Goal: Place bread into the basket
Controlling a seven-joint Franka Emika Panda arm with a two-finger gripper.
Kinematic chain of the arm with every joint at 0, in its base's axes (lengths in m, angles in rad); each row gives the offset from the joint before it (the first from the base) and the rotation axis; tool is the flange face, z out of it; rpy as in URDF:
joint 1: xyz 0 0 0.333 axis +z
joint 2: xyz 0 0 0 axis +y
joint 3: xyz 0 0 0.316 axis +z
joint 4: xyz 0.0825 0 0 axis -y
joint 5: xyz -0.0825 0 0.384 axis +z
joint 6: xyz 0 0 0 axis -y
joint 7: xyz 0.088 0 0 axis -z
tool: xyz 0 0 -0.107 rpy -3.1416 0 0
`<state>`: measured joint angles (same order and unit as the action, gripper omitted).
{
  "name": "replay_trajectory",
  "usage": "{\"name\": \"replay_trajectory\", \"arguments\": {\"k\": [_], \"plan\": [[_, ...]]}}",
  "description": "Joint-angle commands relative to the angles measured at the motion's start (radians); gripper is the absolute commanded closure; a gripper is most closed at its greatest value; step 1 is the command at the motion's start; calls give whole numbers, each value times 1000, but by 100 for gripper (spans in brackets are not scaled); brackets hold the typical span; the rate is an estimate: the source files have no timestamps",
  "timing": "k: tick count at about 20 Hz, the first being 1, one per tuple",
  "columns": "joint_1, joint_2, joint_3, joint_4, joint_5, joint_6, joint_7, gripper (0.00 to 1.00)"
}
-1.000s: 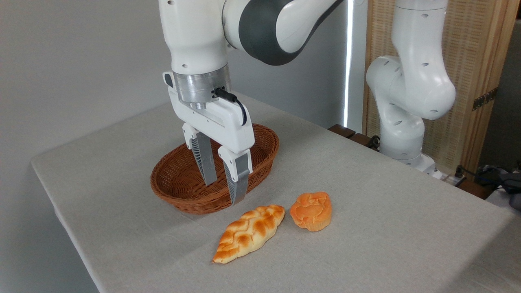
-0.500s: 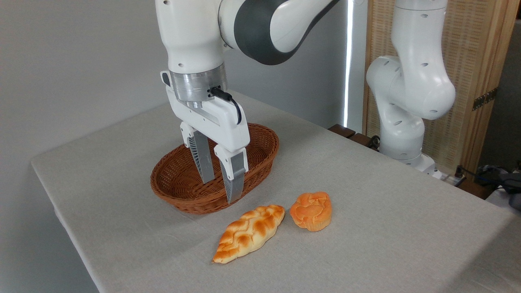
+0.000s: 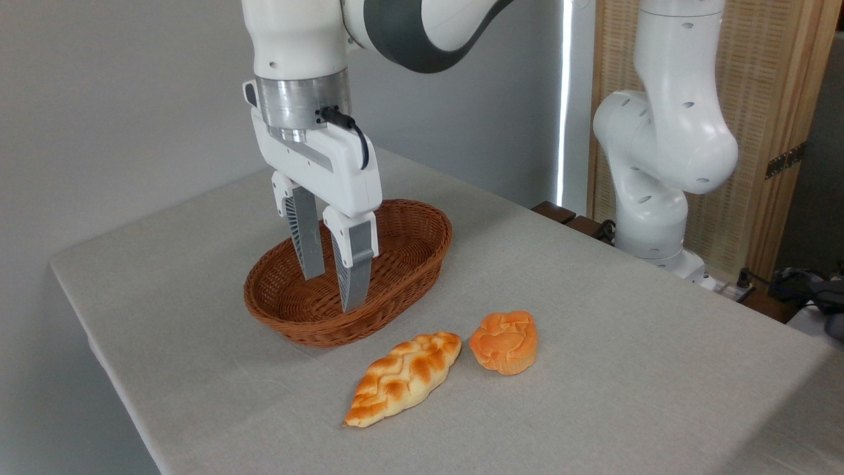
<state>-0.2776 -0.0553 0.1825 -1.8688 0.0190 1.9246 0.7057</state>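
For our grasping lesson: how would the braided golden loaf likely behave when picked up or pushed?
The braided golden loaf looks stiff and glossy, so probably slick. Its long, flattish shape would likely slide or pivot, not roll. Tapered ends suggest gripping mid-body.

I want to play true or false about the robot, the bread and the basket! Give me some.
1. The braided bread is lying inside the basket. False: it lies on the table, in front of the basket.
2. The gripper is open and holds nothing. True.
3. The round bun sits to the right of the bread. True.
4. The basket is full of buns. False: nothing can be seen in it.
5. The gripper hangs over the basket. True.
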Motion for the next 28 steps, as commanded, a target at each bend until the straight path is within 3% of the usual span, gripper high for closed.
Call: {"name": "replay_trajectory", "arguments": {"k": [1,3,10,18,24,28], "plan": [[-2,-5,12,37,18,-6,-3,0],[-2,-6,38,37,7,-6,6,0],[-6,2,31,36,4,-16,1,0],[-5,20,32,34,12,-180,27,0],[-2,51,37,34,18,-174,57,0],[-2,45,54,13,18,-101,58,0]]}}
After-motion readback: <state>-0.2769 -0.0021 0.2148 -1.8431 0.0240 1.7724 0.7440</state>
